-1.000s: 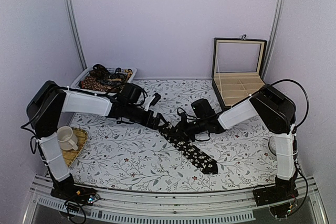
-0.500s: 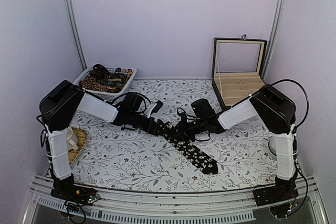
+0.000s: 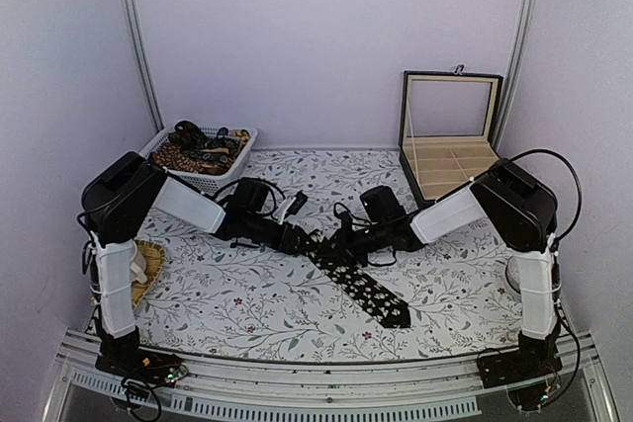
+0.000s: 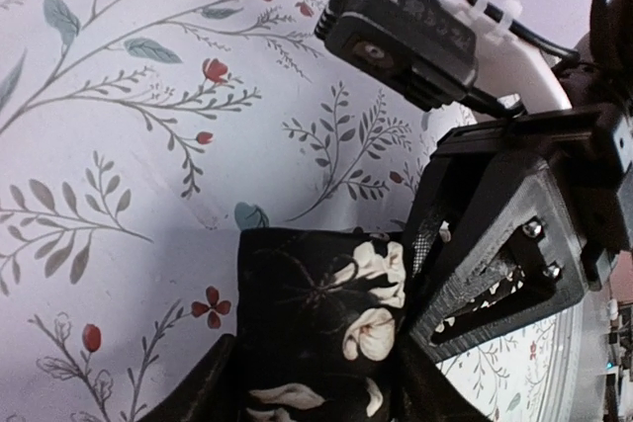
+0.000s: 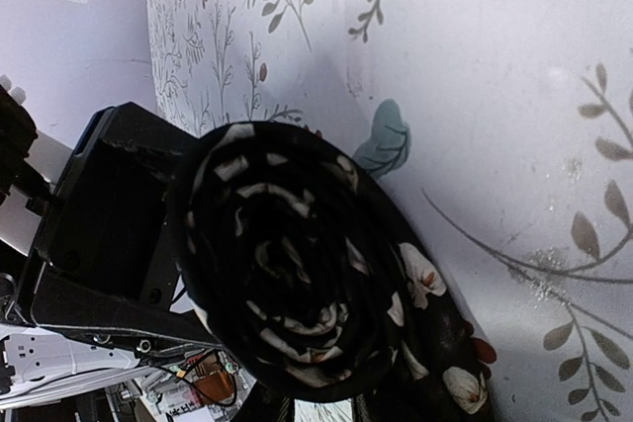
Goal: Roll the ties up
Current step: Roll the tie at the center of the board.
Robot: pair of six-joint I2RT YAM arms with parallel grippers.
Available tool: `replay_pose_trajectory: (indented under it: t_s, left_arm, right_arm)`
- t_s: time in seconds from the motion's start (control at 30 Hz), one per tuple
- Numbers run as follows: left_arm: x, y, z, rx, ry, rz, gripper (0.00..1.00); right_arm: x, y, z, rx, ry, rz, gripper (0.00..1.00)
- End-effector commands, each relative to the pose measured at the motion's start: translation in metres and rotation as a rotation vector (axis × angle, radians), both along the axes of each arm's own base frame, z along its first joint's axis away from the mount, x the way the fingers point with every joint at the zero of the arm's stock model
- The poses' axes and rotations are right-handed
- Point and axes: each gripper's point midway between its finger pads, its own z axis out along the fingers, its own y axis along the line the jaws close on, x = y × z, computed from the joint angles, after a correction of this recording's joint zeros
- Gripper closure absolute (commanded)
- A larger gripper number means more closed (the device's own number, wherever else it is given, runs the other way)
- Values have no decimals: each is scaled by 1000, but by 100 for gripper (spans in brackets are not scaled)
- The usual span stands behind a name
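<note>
A black tie [image 3: 368,291] with pale flowers lies slanting across the flowered cloth, its far end wound into a roll [image 3: 322,244]. That roll shows its spiral end [image 5: 287,264] in the right wrist view. My right gripper [image 3: 342,244] [image 5: 321,404] is shut on the roll from the right. From the left, my left gripper [image 3: 303,240] [image 4: 316,368] has a finger pressed against each side of the rolled tie [image 4: 316,313]. Right beside it in the left wrist view stands the right gripper's black frame [image 4: 495,234].
A white basket [image 3: 240,135] holding more patterned ties [image 3: 193,153] stands at the back left. An open wooden box [image 3: 450,160] with compartments is at the back right. A woven mat [image 3: 150,260] lies by the left arm's base.
My left arm has reached further right to the roll and its jaws have narrowed onto it. The right arm and the tie have stayed put.
</note>
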Motion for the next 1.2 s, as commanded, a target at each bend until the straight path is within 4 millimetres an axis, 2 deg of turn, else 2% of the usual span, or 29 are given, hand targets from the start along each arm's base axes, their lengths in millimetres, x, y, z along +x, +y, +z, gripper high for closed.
replay_pose_trajectory:
  t_s: [0.0, 0.07, 0.2, 0.23, 0.27, 0.3, 0.43, 0.53, 0.67, 0.8, 0.97, 1.17]
  left_arm:
    - [-25, 21, -53, 150, 143, 37, 52]
    - [-26, 21, -53, 160, 136, 39, 52]
    - [-24, 22, -50, 185, 109, 57, 63]
    - [-23, 22, -48, 188, 97, 60, 63]
    - [-21, 23, -47, 202, 82, 74, 70]
    - [-18, 25, -44, 215, 66, 88, 72]
    - [-12, 28, -34, 296, -24, 123, 82]
    - [-8, 28, -25, 370, -111, 145, 87]
    - [-6, 31, -26, 513, -234, 168, 89]
    - [-7, 33, -23, 640, -339, 194, 89]
    - [-8, 35, -19, 809, -477, 231, 93]
    - [-17, 21, -21, 1032, -649, 209, 94]
  right_arm:
    - [-3, -14, -34, -82, 56, -20, 81]
    - [-2, -15, -34, -83, 55, -23, 81]
    - [-1, -15, -29, -78, 47, -21, 80]
    - [0, -16, -25, -76, 39, -22, 78]
    - [1, -15, -19, -73, 24, -20, 75]
    - [2, -15, -13, -70, 11, -16, 71]
    - [4, -12, 27, -42, -72, 32, 58]
    - [3, -15, 69, -26, -169, 64, 55]
    - [-3, -32, 109, -27, -282, 83, 52]
    - [-9, -60, 135, -32, -350, 70, 52]
    - [-13, -94, 140, -106, -408, 32, 51]
    - [-18, -126, 118, -136, -364, -22, 51]
